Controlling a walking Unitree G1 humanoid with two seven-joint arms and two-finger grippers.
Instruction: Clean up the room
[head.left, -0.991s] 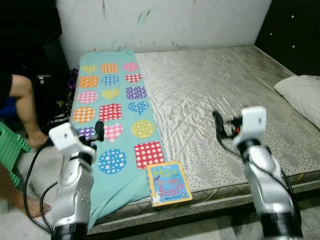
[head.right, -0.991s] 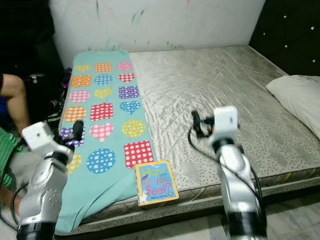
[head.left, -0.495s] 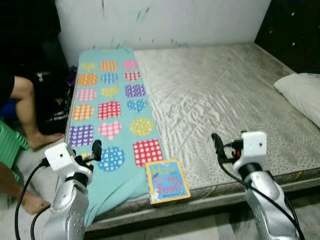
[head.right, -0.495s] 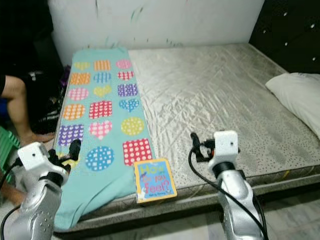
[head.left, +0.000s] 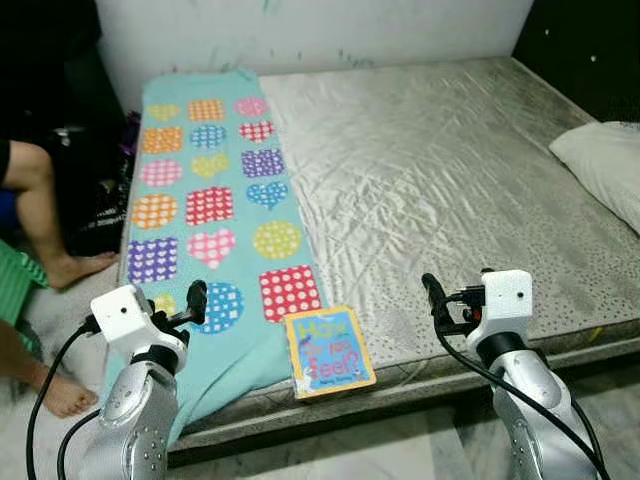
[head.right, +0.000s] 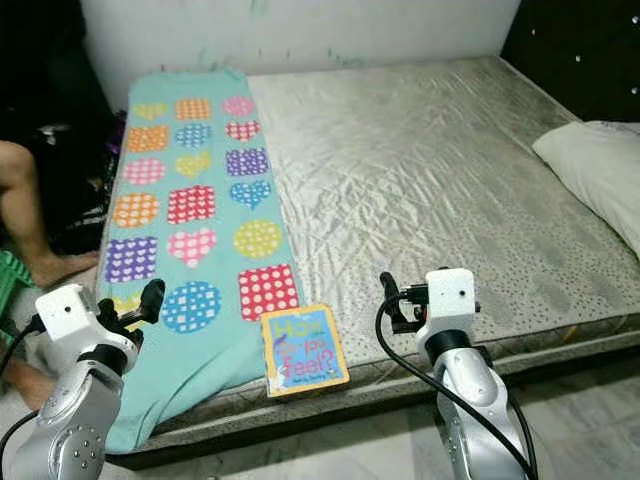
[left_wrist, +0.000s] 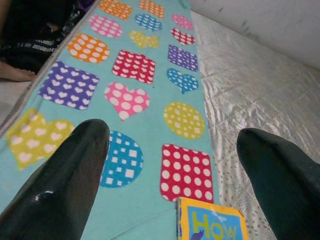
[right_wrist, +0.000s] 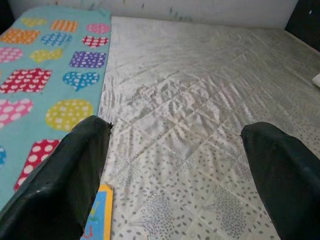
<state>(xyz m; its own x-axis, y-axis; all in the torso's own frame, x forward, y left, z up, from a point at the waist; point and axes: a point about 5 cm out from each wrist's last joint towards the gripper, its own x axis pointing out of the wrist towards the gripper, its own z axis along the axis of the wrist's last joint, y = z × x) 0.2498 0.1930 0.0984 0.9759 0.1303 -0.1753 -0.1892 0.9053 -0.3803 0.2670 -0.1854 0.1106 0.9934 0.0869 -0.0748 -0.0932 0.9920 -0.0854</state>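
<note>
A: Bed, silver quilted cover, seen from the foot edge. Turquoise blanket with dotted hearts, circles and squares along the robot's left side, lower end draped over the edge.

B: Book?

A: Children's board book, blue cover with yellow border, flat at the foot edge of bed. Left edge just beside the blanket's border, touching or overlapping slightly; cannot tell which.

B: Pillow?

A: White pillow, far right side of bed, well apart from book.

B: Left claw state?

A: Left claw raised over the blanket's lower end, fingers spread wide, nothing between them. Book corner visible between the fingers, further ahead, not touched.

B: Right claw?

A: Right claw above bare bed cover to the right of book, fingers wide apart, holding nothing. Book edge just visible beside one finger.

B: Anything else noted?

A: Person's bare leg at left beside bed, foot on floor. Green plastic item near it, kind unclear. White wall behind bed, dark padded panel at far right.
</note>
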